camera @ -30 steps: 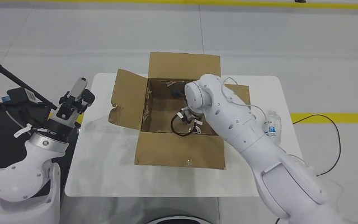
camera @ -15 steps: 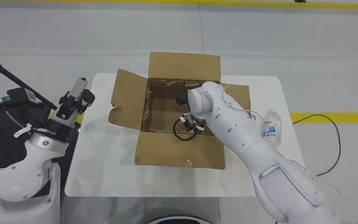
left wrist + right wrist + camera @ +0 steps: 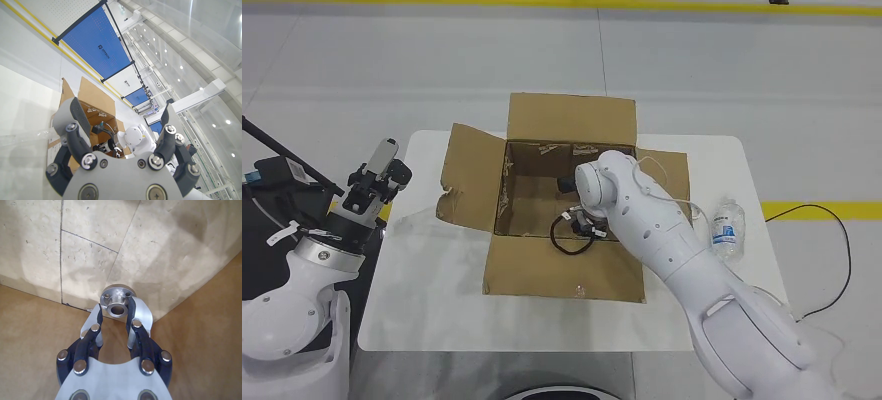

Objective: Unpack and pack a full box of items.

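Partly hidden behind the narrowly parted right hand [image 3: 115, 304], a metal flange [image 3: 117, 292] rests in the box [image 3: 562, 268].

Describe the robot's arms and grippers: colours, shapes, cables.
The left arm and right arm are smooth white rounded shells; a thin pale cable runs along the right, a black cable loops at its wrist. On left gripper and right gripper: silver screwed plate, black linkages, pale fingers, ribbed black pads.

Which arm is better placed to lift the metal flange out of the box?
Right. The right tool straddles the metal flange on the box floor; the left tool is open beside the table.
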